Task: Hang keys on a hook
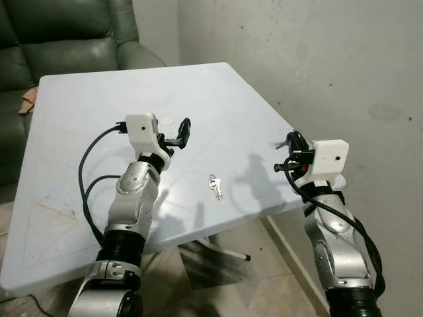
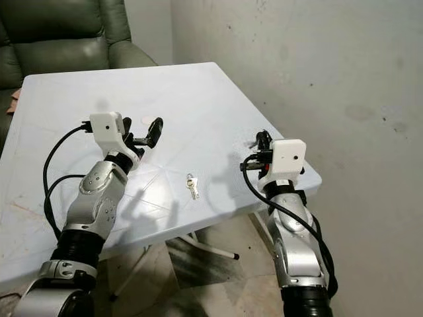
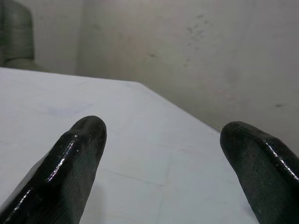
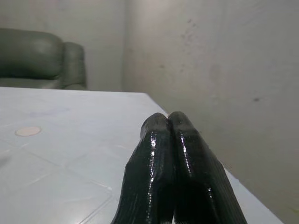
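Observation:
A small bunch of silver keys (image 1: 215,186) lies flat on the white table (image 1: 79,132), near its front right part, between my two arms. My left gripper (image 1: 176,134) is raised over the table to the left of the keys; the left wrist view shows its two black fingers (image 3: 70,163) spread wide with nothing between them. Over the table's right edge my right gripper (image 1: 289,149) is held up, right of the keys; its fingers (image 4: 159,168) are pressed together and hold a small grey object.
A dark green armchair (image 1: 59,39) stands behind the table at the far left. A bare grey wall (image 1: 317,59) runs behind and to the right of the table. The table's metal legs (image 1: 225,249) stand on a tiled floor below its front edge.

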`<state>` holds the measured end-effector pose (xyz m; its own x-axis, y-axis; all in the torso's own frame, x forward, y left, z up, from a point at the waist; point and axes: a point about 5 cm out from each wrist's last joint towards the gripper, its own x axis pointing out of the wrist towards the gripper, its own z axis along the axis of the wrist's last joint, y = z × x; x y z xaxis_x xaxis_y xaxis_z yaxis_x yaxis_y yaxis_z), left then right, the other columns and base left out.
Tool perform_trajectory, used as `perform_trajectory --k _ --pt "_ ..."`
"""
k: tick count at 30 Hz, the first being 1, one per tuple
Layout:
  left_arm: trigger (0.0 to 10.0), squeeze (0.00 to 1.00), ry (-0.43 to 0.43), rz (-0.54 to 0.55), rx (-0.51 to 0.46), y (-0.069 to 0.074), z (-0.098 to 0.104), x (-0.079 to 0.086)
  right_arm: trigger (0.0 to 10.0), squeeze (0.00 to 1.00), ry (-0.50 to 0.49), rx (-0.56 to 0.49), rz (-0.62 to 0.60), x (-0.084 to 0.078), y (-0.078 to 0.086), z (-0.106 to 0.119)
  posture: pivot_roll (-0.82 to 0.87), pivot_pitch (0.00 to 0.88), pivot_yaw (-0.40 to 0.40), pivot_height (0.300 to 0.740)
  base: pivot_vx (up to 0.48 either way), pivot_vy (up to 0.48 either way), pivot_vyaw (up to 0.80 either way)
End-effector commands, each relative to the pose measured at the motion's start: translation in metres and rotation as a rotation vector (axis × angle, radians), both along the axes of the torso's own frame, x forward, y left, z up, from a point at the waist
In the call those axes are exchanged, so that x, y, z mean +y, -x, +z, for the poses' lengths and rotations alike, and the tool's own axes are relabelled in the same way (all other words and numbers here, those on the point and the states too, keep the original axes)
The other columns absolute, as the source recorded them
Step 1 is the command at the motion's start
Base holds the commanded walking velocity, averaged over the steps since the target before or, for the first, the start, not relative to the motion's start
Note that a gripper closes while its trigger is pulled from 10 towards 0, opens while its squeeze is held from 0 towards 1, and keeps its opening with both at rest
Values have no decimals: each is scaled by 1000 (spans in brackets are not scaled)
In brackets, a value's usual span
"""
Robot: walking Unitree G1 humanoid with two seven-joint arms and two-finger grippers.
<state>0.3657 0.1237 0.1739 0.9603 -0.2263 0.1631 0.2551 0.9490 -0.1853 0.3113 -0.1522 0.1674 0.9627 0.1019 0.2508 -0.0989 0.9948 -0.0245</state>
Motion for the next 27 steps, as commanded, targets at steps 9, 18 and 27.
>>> perform_trajectory --k 9,18,27 --pt "10000 0 2 7 3 -2 3 0 10000 0 2 9 1 0 0 -2 -12 0 -35 732 0 0 -756" --pt "10000 0 -6 11 20 -3 2 1 10000 0 5 9 1 1 0 -2 -11 0 -36 732 0 0 -756" --pt "10000 0 -13 9 30 -4 2 1 10000 0 4 9 1 1 -1 -2 -9 0 -36 732 0 0 -756"
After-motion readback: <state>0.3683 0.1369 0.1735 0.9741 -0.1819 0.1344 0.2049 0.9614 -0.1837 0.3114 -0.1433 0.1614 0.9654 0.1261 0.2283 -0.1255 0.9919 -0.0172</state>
